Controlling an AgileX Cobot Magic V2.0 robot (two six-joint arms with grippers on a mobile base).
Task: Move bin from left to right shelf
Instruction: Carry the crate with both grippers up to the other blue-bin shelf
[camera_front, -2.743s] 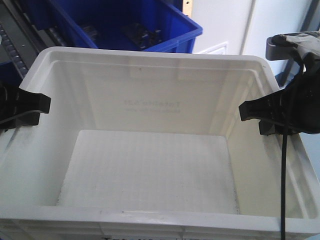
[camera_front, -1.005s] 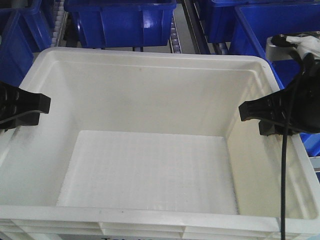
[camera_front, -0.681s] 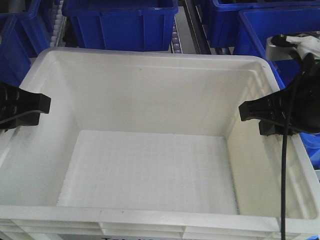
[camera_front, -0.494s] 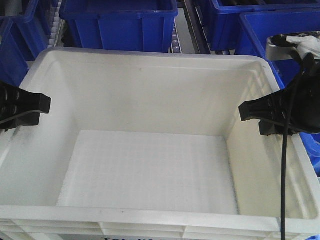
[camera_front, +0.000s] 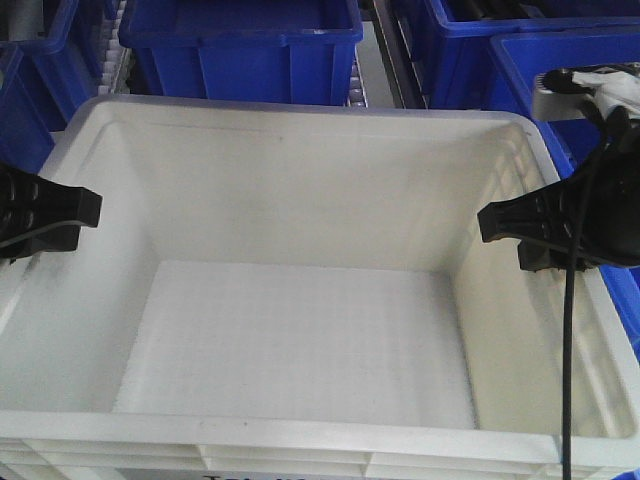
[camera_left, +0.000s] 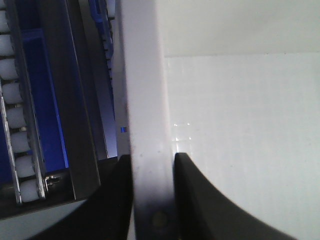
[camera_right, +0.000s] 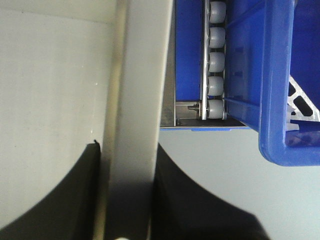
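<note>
The white bin (camera_front: 300, 340) fills the front view, empty, held between my two arms. My left gripper (camera_front: 60, 215) is shut on the bin's left wall; in the left wrist view (camera_left: 152, 170) its black fingers (camera_left: 192, 190) pinch the white rim (camera_left: 145, 100). My right gripper (camera_front: 520, 225) is shut on the bin's right wall; in the right wrist view (camera_right: 127, 165) its fingers (camera_right: 80, 195) clamp the rim (camera_right: 142, 75). The black print on the bin's front barely shows at the bottom edge.
Blue plastic bins (camera_front: 240, 45) stand on a roller shelf just beyond the white bin's far rim, more at the right (camera_front: 570, 60). White rollers (camera_right: 216, 60) and a blue bin (camera_right: 292, 75) lie right of the held wall. Rollers (camera_left: 17, 135) lie left.
The background has swung from a wall and one blue bin to a roller shelf with several blue bins, still drifting slightly. The white bin stays gripped between both grippers.
</note>
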